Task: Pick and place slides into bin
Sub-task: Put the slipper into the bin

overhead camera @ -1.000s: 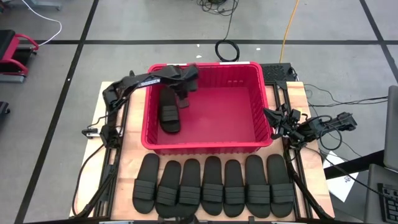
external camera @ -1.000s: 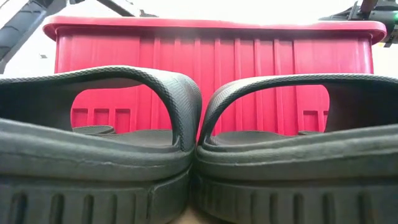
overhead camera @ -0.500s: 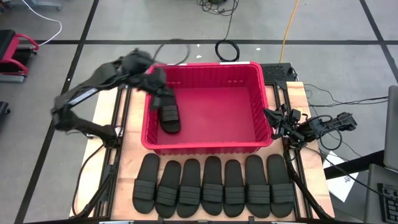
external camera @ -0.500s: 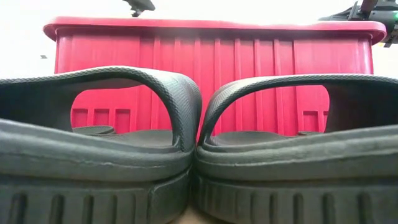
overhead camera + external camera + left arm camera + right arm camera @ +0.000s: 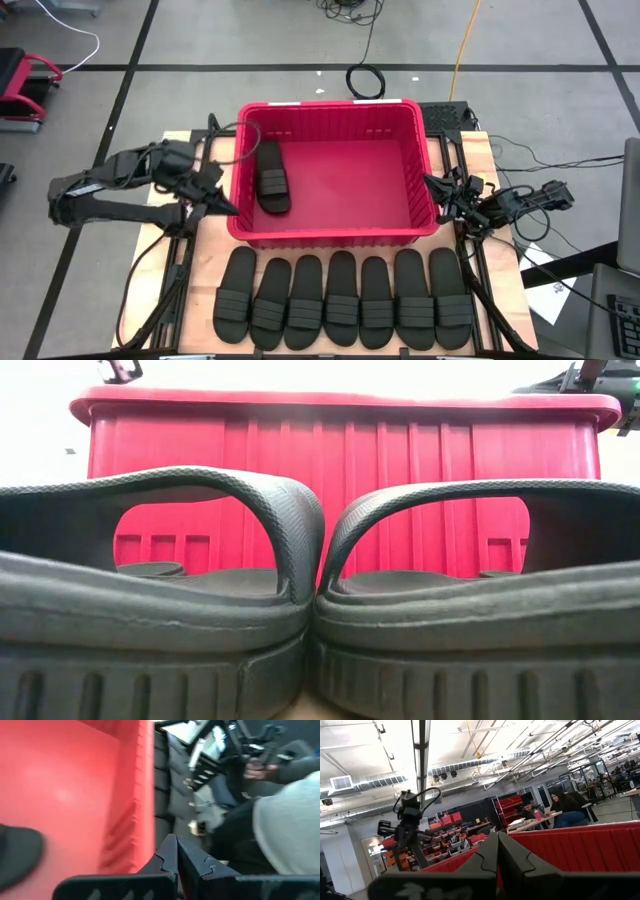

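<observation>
A red bin (image 5: 335, 225) is seen from above on a wooden bench (image 5: 495, 160). One black slide (image 5: 271, 177) lies inside the bin, against its left wall. Seven more slides (image 5: 343, 299) are lined up side by side on the bench just in front of the bin, heels toward it. In the low view, two of these slides fill the foreground, touching each other, with the bin's wall behind them.

The left claw (image 5: 222, 204) is placed outside the bin, just beside its left wall; its fingers (image 5: 170, 860) are pressed together and nothing is held. The right claw (image 5: 437, 187) is parked at the bin's right rim, likewise closed and empty. People are seated at desks in the room beyond.
</observation>
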`<state>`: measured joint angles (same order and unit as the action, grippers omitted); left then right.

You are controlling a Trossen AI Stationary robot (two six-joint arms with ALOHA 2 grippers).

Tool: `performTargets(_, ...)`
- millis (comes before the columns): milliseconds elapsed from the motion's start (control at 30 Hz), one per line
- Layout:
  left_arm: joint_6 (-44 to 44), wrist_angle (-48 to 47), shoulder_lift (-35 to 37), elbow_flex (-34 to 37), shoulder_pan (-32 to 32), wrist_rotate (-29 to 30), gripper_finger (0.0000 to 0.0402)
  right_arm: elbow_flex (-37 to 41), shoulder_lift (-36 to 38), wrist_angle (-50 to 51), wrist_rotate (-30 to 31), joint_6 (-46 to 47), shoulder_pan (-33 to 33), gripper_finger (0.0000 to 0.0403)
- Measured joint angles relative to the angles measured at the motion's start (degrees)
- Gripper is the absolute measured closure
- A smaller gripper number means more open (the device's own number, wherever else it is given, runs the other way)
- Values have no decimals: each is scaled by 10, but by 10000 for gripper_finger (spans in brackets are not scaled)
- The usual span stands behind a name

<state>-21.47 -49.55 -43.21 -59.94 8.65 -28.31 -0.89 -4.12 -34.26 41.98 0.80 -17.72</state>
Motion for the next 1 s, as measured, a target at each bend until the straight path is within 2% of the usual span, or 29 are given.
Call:
performTargets(233,-104,-1,4,48,-155,7,397,0,0,0,0,0,0,403)
performTargets(433,-211,2,0,105,-300,10,366,0,0,-2,1,0,0,403)
performTargets(533,-234,29,-5,121,-370,45,347,0,0,-1,1,0,0,403)
performTargets(633,-232,53,-8,134,-434,119,328,0,0,0,2,0,0,403)
performTargets(733,-226,68,-16,152,-478,189,311,0,0,0,2,0,0,403)
performTargets(800,-226,66,-25,168,-498,211,298,0,0,0,2,0,0,403)
performTargets(1000,-239,111,-62,229,-536,213,245,0,0,-1,2,0,0,403)
